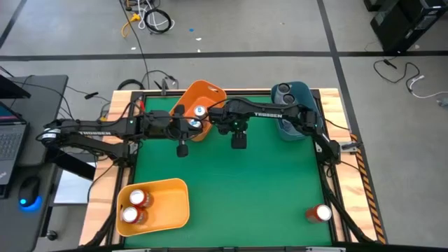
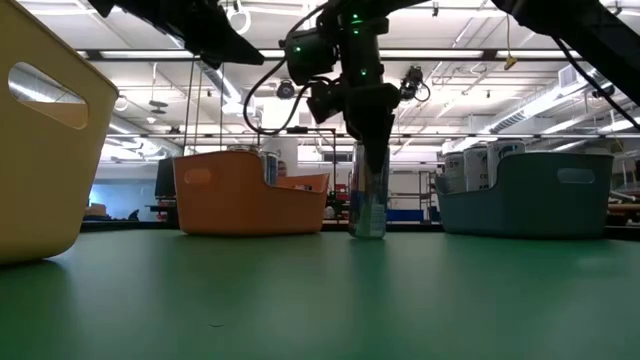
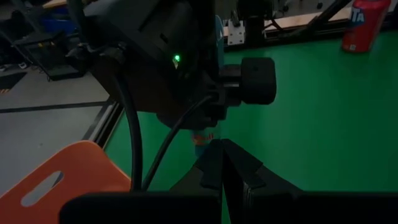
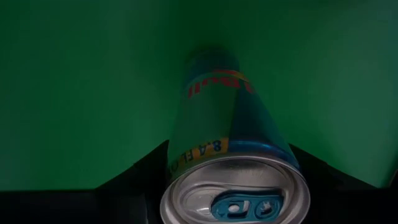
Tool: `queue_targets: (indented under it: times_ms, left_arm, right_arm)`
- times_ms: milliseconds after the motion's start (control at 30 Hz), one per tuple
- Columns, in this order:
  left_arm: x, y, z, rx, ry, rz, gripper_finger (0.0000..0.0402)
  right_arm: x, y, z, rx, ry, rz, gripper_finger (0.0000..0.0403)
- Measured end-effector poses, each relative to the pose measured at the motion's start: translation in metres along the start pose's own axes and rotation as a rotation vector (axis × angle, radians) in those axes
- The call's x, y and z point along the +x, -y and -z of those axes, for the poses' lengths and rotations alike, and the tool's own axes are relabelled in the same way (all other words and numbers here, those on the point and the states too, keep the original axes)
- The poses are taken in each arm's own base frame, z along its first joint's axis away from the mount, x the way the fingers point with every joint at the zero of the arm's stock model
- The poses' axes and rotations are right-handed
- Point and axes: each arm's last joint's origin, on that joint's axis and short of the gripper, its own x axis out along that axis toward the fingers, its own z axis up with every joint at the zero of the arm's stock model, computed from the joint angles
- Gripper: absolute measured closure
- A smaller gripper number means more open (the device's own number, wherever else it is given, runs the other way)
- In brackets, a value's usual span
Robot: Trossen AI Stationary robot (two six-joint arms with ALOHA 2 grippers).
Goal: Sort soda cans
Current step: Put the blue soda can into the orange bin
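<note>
Green mat (image 1: 231,189): my right gripper (image 4: 231,163) clamps blue can (image 4: 217,112) near its top, upright at 12 o'clock; light, slick, dentable; left gripper (image 1: 182,148) shut empty

Setting: robotics lab or workshop hall. Evidence: grey concrete floor (image 1: 280,28) with loose cables (image 1: 150,19), long rows of ceiling strip lights (image 2: 480,35), open laptop (image 1: 8,133) and blue-lit mouse (image 1: 28,190) beside the wood-framed, green-topped table (image 1: 231,189).

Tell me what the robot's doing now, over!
Right gripper clamped on upright white-and-blue can, standing on green table. Left gripper shut, empty, beside orange bin. Nothing in the way.
</note>
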Motion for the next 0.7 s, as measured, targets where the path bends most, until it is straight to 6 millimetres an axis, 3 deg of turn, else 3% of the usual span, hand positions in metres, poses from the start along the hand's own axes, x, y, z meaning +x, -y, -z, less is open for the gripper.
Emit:
queue_targets:
  times_ms: [267, 500, 700]
  left_arm:
    - [0.0, 0.0, 0.0, -0.008, 0.001, 0.006, 0.0396]
    - [0.0, 0.0, 0.0, -0.009, 0.001, 0.007, 0.0396]
    - [0.0, 0.0, 0.0, -0.009, 0.0, 0.012, 0.0396]
  right_arm:
    - [-0.002, 0.001, -0.001, -0.016, 0.028, 0.003, 0.0177]
    - [0.006, 0.001, -0.012, -0.008, 0.096, 0.012, 0.0043]
    - [0.003, 0.002, -0.012, -0.018, 0.113, 0.02, 0.0013]
